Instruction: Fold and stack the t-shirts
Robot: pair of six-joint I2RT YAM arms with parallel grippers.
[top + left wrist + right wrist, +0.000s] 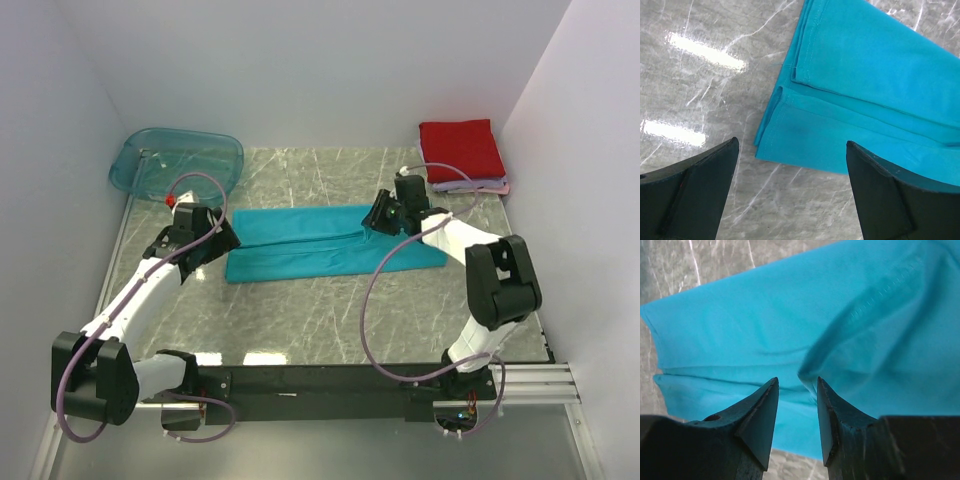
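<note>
A teal t-shirt (320, 245) lies folded into a long strip across the middle of the table. My left gripper (218, 238) hovers open over the strip's left end; in the left wrist view the jaws (792, 145) stand wide apart over the shirt's corner (790, 145) and bare table. My right gripper (380, 214) is over the strip's right part. In the right wrist view its jaws (797, 380) stand a little apart, with a raised fold of teal cloth (850, 350) touching the right fingertip. A folded red shirt (460, 148) lies on a pale lilac one (475, 186) at the back right.
A see-through teal plastic tub (175, 163) sits at the back left corner. White walls close in the left, back and right sides. The marbled grey table (300, 310) shows in front of the shirt.
</note>
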